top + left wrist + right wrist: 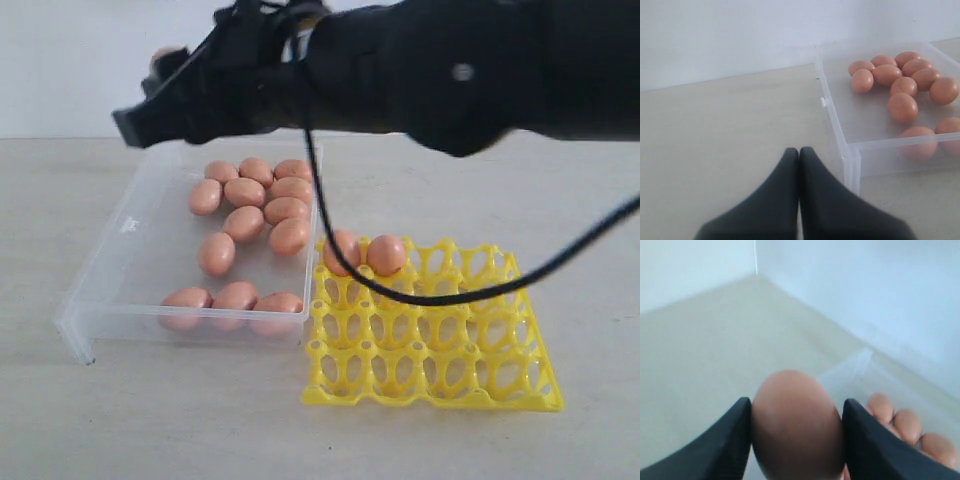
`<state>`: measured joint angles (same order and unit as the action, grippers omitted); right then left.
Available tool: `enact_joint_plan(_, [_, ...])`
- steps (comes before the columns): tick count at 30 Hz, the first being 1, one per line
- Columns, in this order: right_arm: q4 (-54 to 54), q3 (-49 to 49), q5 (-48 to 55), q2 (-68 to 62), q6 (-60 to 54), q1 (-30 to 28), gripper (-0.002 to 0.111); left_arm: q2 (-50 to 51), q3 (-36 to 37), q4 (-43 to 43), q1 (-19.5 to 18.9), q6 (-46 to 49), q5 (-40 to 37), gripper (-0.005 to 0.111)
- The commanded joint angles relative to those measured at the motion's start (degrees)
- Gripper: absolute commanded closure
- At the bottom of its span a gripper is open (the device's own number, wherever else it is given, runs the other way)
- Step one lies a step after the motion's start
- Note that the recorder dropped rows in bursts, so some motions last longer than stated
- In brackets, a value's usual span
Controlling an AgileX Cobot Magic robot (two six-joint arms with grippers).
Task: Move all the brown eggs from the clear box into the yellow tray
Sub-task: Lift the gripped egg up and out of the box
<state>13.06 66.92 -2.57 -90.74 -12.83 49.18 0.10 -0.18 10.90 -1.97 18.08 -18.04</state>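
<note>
Right gripper (796,407): jaws spread around one brown egg (792,425), a finger pressed on each side of the shell, egg lifted clear of any surface. In the exterior view the right arm (430,70) reaches across the middle, with the gripper end above the far left corner of the clear box (150,250). Its black cable (440,297) sags in front of the yellow tray (430,370).

Left gripper (799,152): fingers pressed together, nothing between them. It is above the bare table (150,420), beside one corner of the clear box.

Clear box: on the table toward the far edge, left of the tray. Thirteen brown eggs (244,223) lie in it:
- nine bunched toward the far right corner
- one alone near the middle
- three in a row against the near wall

Yellow tray: on the table, its far left corner just beside the box's right wall near the box's near right corner. Two eggs (386,254) sit in the far row, in the two cups nearest the tray's far left corner. The other cups hold no eggs.
</note>
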Motion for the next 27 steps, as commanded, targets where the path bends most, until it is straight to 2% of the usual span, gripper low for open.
enact_joint_plan(1, [2.67,-7.87,-12.07,9.55,0.98,-2.22,0.109,-0.10,0.18,0.41,0.51,-0.52,0.24,0.111])
enact_joint_plan(5, [7.41,-12.38,-12.56,16.41,0.87,-4.75,0.109,-0.10,0.18,0.41,0.51,-0.52,0.24,0.111])
enact_joint_plan(10, [7.94,-14.31,-10.53,21.12,0.98,-9.44,0.109,-0.10,0.18,0.41,0.51,-0.52,0.24,0.111])
enact_joint_plan(16, [9.58,-14.31,2.57,19.36,5.79,-24.16,0.109,-0.10,0.18,0.41,0.51,-0.52,0.24,0.111])
enact_joint_plan(19, [9.58,-14.19,9.94,15.47,3.64,-29.93,0.109,-0.10,0.18,0.41,0.51,-0.52,0.51,0.111])
enact_joint_plan(24, [11.13,-14.19,12.51,7.34,-18.93,-31.29,0.109,-0.10,0.18,0.41,0.51,-0.52,0.64,0.111])
enact_joint_plan(27, [11.13,-14.19,3.84,3.35,-31.76,-31.29,0.109,-0.10,0.18,0.41,0.51,-0.52,0.64,0.111])
